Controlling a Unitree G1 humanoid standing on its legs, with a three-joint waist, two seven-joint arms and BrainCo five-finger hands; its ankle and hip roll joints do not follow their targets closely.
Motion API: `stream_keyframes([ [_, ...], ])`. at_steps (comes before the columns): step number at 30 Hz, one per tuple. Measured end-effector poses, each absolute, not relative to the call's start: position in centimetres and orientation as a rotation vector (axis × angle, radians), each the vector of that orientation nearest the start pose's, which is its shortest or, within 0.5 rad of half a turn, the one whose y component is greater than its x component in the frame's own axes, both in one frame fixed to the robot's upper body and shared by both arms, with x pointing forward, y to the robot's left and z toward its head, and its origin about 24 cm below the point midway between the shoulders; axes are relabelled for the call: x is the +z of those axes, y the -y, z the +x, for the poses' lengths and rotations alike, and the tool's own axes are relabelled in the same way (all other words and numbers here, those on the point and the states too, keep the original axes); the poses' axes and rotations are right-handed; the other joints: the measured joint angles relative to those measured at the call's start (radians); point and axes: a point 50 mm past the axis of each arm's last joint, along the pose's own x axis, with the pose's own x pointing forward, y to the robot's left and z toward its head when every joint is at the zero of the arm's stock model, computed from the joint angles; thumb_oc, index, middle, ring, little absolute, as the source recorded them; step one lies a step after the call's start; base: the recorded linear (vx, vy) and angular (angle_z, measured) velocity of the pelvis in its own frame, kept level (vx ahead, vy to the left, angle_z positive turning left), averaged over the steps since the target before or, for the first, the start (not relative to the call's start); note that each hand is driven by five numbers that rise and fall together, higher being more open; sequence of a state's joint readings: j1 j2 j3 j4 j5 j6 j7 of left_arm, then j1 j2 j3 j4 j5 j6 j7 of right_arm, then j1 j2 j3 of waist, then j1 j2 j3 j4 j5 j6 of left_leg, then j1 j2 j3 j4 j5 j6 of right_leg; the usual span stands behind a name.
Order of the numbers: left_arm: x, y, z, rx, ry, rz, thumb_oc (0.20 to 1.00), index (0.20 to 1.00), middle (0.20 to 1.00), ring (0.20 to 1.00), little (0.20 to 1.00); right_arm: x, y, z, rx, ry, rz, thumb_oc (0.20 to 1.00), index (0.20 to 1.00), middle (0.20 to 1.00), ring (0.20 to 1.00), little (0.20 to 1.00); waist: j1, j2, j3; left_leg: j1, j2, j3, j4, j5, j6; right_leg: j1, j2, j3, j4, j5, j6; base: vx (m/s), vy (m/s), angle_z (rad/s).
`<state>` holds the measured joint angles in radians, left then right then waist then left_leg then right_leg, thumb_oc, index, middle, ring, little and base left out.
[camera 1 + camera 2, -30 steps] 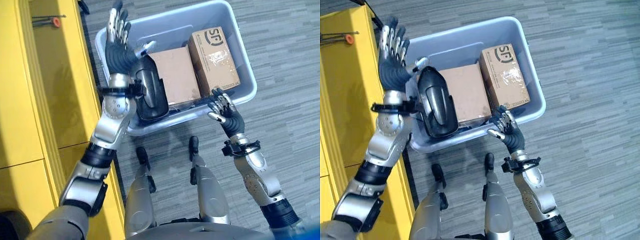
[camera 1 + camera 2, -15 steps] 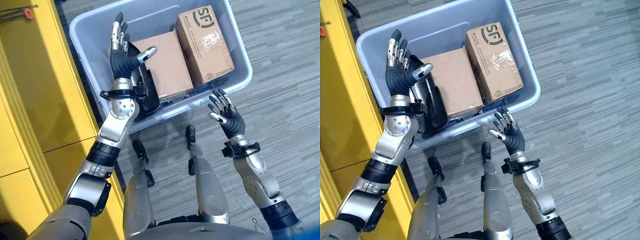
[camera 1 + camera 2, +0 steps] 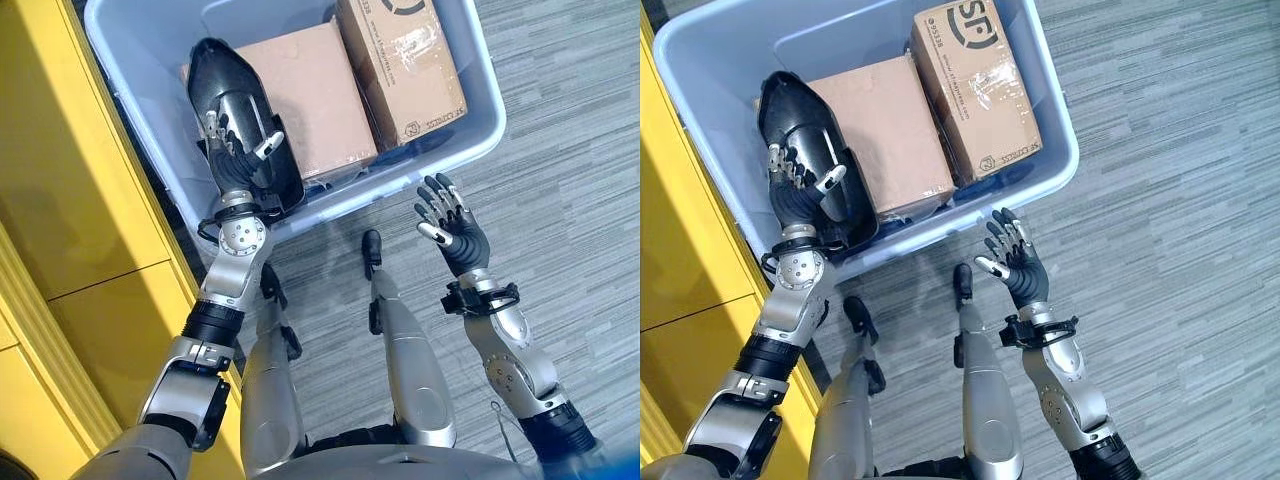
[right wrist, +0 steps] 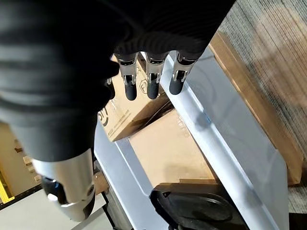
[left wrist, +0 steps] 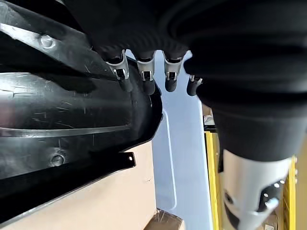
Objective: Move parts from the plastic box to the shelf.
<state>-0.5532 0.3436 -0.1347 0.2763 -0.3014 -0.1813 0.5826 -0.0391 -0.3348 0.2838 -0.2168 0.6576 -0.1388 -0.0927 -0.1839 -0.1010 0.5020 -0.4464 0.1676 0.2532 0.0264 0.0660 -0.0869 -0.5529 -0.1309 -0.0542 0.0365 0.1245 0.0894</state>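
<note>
**Left hand poised over black part in bin**

The left hand hangs over the black moulded part inside the blue-grey plastic box, its fingers loosely spread with the dark tips just at the part's ribbed surface; nothing is gripped. The right hand floats outside the box, over the grey carpet near the box's front rim, fingers fanned and empty.

The black part lies along the box's left wall, beside a plain cardboard carton, with a printed carton further right. Its long axis runs roughly from the box's front wall toward the far wall, the rounded, tapered end pointing away from the robot and the broader end nearest the front rim. The yellow shelf stands immediately to the box's left.

The step in hand appears to be the pick-up of this part. A sound grasp would likely mean curling the fingers round one long edge near the middle of the part, so it does not tip on lifting. The right hand may need to steady the broad end, since the part looks long for one hand. It should come up clear of the wall before swinging left to the shelf.
</note>
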Motion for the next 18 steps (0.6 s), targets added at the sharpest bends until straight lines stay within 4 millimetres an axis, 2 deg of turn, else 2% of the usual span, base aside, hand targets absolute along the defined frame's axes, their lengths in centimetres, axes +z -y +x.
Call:
stream_keyframes([
  [2, 16.0, -19.5, 34.1, 0.431, 0.413, -0.031, 1.0, 1.0, 1.0, 1.0, 1.0, 9.9, 13.6, 24.7, 0.256, 0.206, 0.386, 1.0, 1.0, 1.0, 1.0, 1.0, -0.015, -0.011, 0.007, -0.015, 0.002, 0.003, 0.0, 0.004, 0.001, -0.016, -0.002, 0.003, -0.001, 0.006, -0.004, 0.02, -0.018, -0.05],
  [5, 16.2, -19.6, 34.8, 0.437, 0.404, -0.016, 1.0, 1.0, 1.0, 1.0, 1.0, 10.0, 13.6, 24.7, 0.256, 0.21, 0.407, 1.0, 1.0, 1.0, 1.0, 1.0, -0.024, -0.012, 0.007, -0.018, 0.003, 0.01, -0.004, 0.004, 0.0, -0.027, 0.006, 0.012, 0.0, 0.007, -0.006, 0.02, -0.01, -0.07],
  [9, 17.7, -20.1, 36.0, 0.427, 0.417, 0.162, 1.0, 1.0, 1.0, 1.0, 1.0, 9.9, 13.6, 24.6, 0.257, 0.205, 0.408, 1.0, 1.0, 1.0, 1.0, 1.0, -0.05, -0.012, 0.007, -0.028, 0.005, 0.015, -0.009, 0.011, -0.004, -0.046, 0.011, 0.018, 0.0, 0.014, -0.008, 0.01, 0.005, -0.06],
  [13, 19.2, -19.2, 37.0, 0.398, 0.431, 0.21, 1.0, 1.0, 1.0, 1.0, 1.0, 9.7, 13.6, 24.4, 0.262, 0.199, 0.41, 1.0, 1.0, 1.0, 1.0, 1.0, -0.061, -0.012, 0.007, -0.033, 0.006, 0.037, -0.012, 0.011, -0.005, -0.069, 0.017, 0.042, 0.006, 0.017, -0.008, 0.02, 0.008, -0.13],
  [15, 19.5, -18.9, 37.3, 0.387, 0.435, 0.216, 1.0, 1.0, 1.0, 1.0, 1.0, 9.6, 13.5, 24.3, 0.266, 0.194, 0.411, 1.0, 1.0, 1.0, 1.0, 1.0, -0.082, -0.012, 0.007, -0.033, 0.006, 0.04, -0.014, 0.012, -0.006, -0.071, 0.018, 0.044, 0.006, 0.018, -0.008, 0.01, 0.001, -0.07],
  [18, 19.9, -18.0, 37.5, 0.343, 0.448, 0.234, 1.0, 1.0, 1.0, 1.0, 1.0, 9.3, 13.6, 23.9, 0.26, 0.184, 0.417, 1.0, 1.0, 1.0, 1.0, 1.0, -0.087, -0.012, 0.007, -0.03, 0.009, 0.041, -0.015, 0.013, -0.007, -0.071, 0.022, 0.046, 0.006, 0.018, -0.009, 0.01, 0.003, -0.03],
])
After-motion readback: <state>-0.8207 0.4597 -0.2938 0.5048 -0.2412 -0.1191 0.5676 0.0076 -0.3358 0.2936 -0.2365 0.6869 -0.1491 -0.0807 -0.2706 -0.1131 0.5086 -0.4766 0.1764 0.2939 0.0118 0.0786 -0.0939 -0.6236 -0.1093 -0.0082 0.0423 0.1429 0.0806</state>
